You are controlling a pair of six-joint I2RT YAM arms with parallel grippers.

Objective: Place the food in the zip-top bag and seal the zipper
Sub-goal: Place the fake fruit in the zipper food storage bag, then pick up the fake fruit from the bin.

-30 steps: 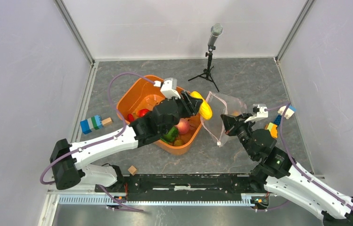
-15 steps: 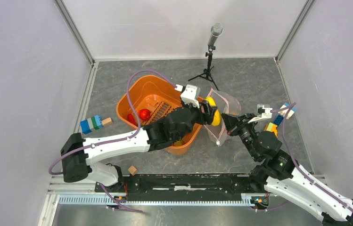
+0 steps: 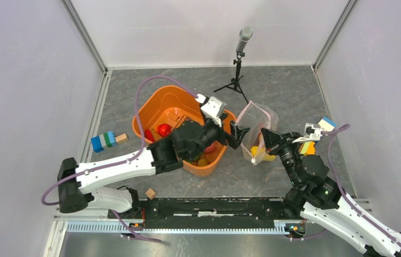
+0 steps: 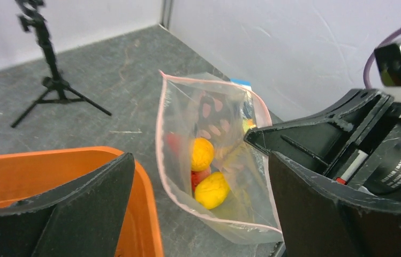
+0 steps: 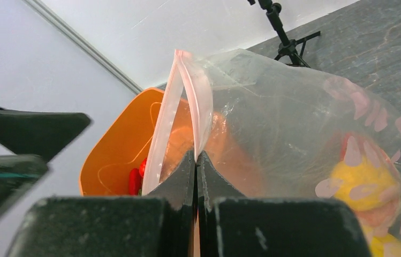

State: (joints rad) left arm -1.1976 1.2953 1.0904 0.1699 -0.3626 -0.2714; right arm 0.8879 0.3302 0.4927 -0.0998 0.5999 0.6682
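1. A small wooden cube (image 3: pixel 150 193) lies on the worktop (image 3: pixel 284 91) just ahead of the arm bases, at about 7 o'clock from the orange basket (image 3: pixel 152 104).
2. The right gripper (image 5: pixel 196 160) is pressed together on the mouth edge of the zip-top bag (image 5: pixel 294 107). It pinches the pink zipper (image 5: pixel 203 107) and holds that edge raised.
3. The left gripper (image 3: pixel 234 134) is spread wide with nothing between its fingers. It hangs at 9 o'clock from the bag's mouth, above the basket's right rim.
4. The bag stands on the worktop at 3 o'clock from the basket, its mouth gaping toward the left gripper. Inside it sit two yellow pieces (image 4: pixel 211 190) with a red piece (image 4: pixel 200 175) between them.
5. The basket holds more food, among it red pieces (image 3: pixel 163 128). The left arm hides part of it.
6. A row of coloured blocks (image 3: pixel 104 141) lies at 9 o'clock from the basket. More blocks (image 3: pixel 324 124) lie at 3 o'clock from the bag.
7. A microphone stand (image 3: pixel 238 64) rises at 12 o'clock from the bag, near the far wall.
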